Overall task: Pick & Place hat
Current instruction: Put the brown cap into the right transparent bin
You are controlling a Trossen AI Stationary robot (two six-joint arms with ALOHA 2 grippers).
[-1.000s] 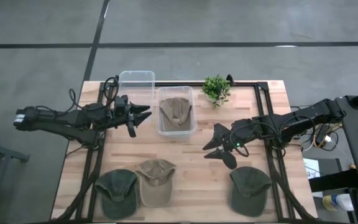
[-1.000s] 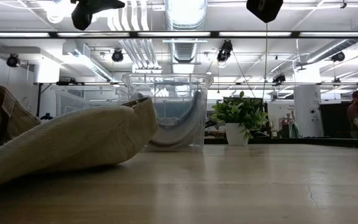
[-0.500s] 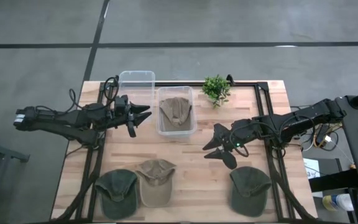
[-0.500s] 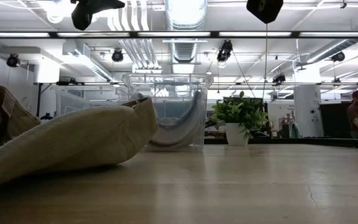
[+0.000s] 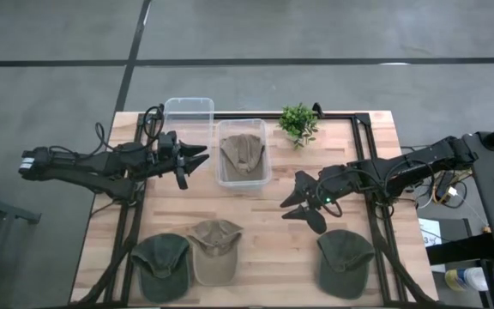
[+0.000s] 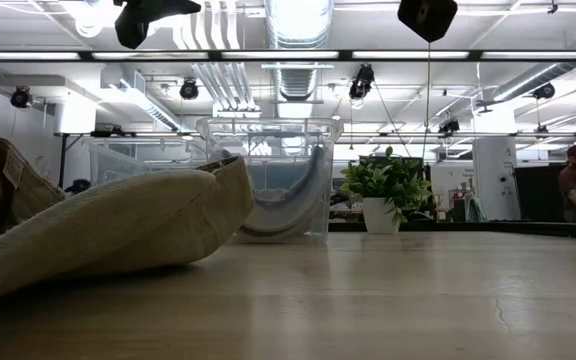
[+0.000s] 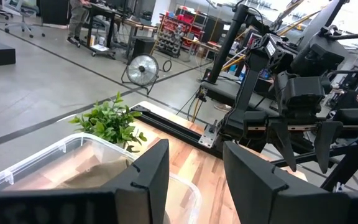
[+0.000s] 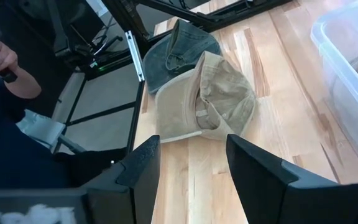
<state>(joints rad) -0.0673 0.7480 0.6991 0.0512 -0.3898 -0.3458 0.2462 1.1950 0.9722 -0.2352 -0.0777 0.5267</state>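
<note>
Three caps lie crown-up on the table's near side: a dark green cap [image 5: 161, 262], a tan cap [image 5: 213, 251] [image 8: 205, 98] beside it, and another dark green cap [image 5: 345, 260] to the right. A fourth tan cap [image 5: 243, 154] lies inside a clear bin [image 5: 243, 178]. My left gripper [image 5: 197, 160] hovers open, left of that bin. My right gripper [image 5: 297, 204] hovers open above the table's middle right, pointing toward the near-side caps. Both grippers hold nothing.
An empty clear bin [image 5: 188, 116] stands at the far left, next to the filled one. A small potted plant [image 5: 298, 122] stands at the far edge. Bare wood lies between the bins and the row of caps. A person's arm [image 8: 5, 59] shows beyond the table.
</note>
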